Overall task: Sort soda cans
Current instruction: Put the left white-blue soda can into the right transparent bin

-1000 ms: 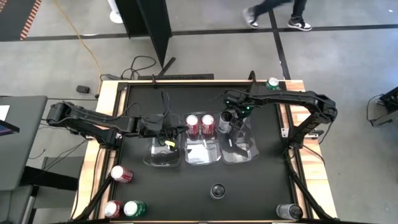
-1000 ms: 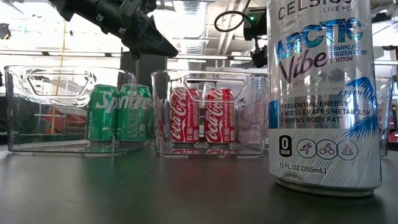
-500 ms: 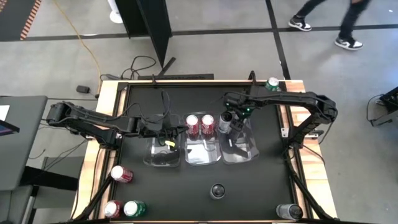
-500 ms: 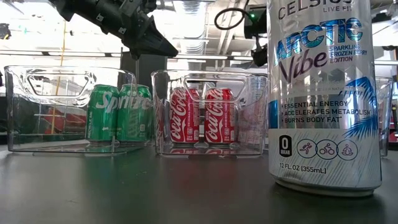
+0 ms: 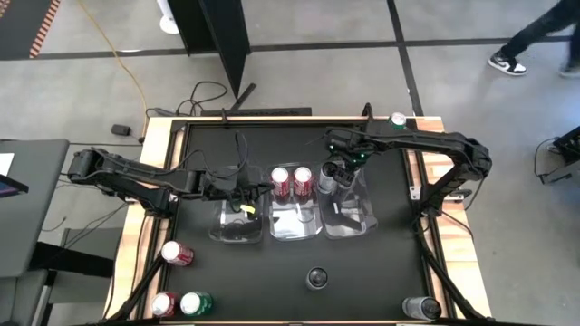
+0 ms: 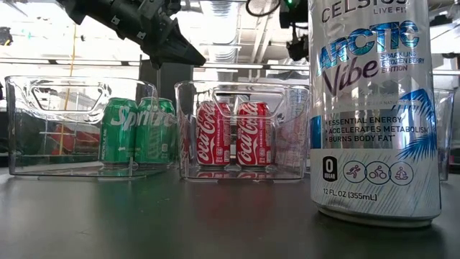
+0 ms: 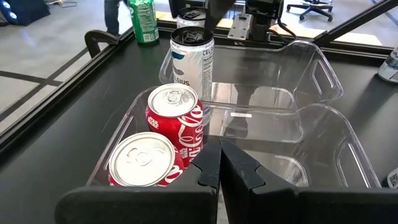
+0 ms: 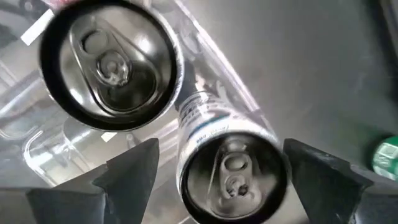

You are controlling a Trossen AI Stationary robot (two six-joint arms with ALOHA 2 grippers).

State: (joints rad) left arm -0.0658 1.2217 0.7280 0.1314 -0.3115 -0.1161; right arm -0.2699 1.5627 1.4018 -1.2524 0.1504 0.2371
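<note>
Three clear trays stand side by side mid-table. The left tray (image 6: 79, 122) holds two green soda cans (image 6: 136, 129). In the middle tray (image 5: 294, 217) stand two red cans (image 7: 174, 118). Two silver cans (image 8: 112, 62) stand upright at the far end of the right tray (image 5: 352, 215). My right gripper (image 8: 219, 155) hangs open above one of them (image 8: 231, 171), pointing down, with a finger on either side and clear of it. My left gripper (image 7: 221, 165) is shut and hovers over the left tray, above the green cans.
Loose cans stand on the black table: two red (image 5: 178, 254) and one green (image 5: 196, 303) at the near left, a silver one (image 6: 374, 108) near the middle front, another (image 5: 419, 308) at the near right, and a green one (image 5: 397, 120) at the far right corner.
My right gripper has risen straight up from the silver cans in the right tray, staying open. The cans stand where they were.
</note>
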